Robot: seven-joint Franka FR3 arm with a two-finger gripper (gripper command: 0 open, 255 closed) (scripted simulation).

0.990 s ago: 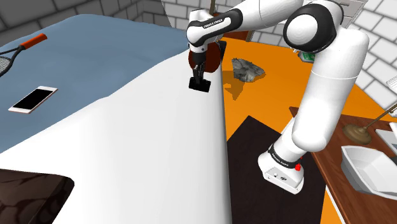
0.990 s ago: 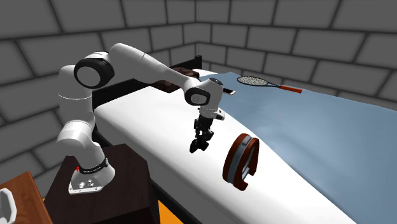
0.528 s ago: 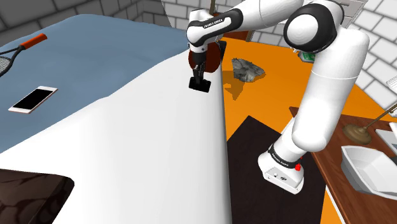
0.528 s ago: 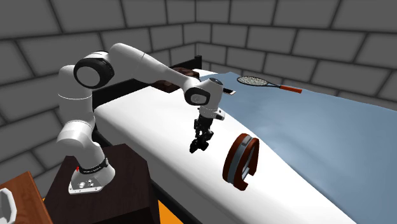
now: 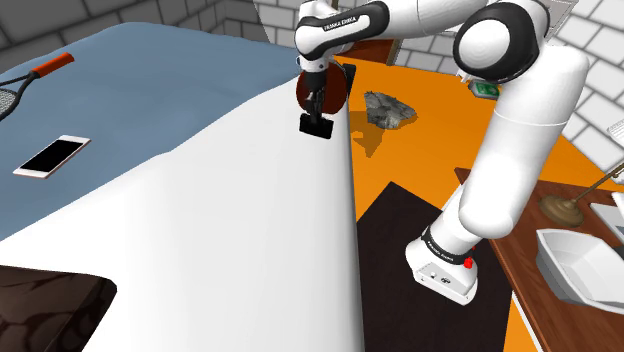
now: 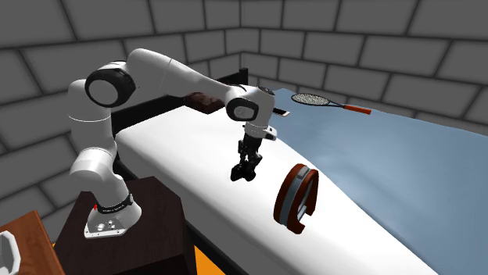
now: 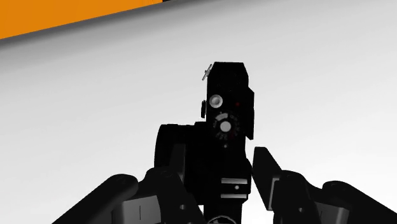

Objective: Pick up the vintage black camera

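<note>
Black camera pinched over the white sheet's edge

White arm [image 5: 520, 130] rose from its stand [image 5: 405, 250] at the lower right of the shoulder view, bent at the elbow near the top edge and reached left, the wrist turned straight down. In the second exterior view it arched from the left of the frame towards the centre, the hand again pointing down.

The gripper [image 5: 317, 112] [image 6: 243, 166] [image 7: 216, 149] hung below the wrist with its fingers [image 7: 170, 162] closed in on the vintage black camera [image 5: 317, 125] [image 6: 239, 175] [image 7: 228, 95]. The camera sat between them, its body reaching out past the fingertips with two small silver dials facing the wrist camera. It lay over the white sheet [image 5: 230, 230] [image 7: 331, 76] close to the sheet's edge; whether it touched the sheet could not be told.

Just behind the gripper in the shoulder view stood a red-brown ring-shaped object [image 5: 338, 88], upright on the sheet; the second exterior view placed it right of the camera [image 6: 296, 197], near but apart. Beyond the edge lay orange floor [image 5: 420, 150] with a grey lump [image 5: 389, 110]. A blue blanket [image 5: 150, 90] covered the upper left of the shoulder view, carrying a phone [image 5: 52, 156] and a racket [image 5: 25, 85] [image 6: 328, 102], both well apart from the gripper. A dark pillow [image 5: 45, 310] showed at the lower left
</note>
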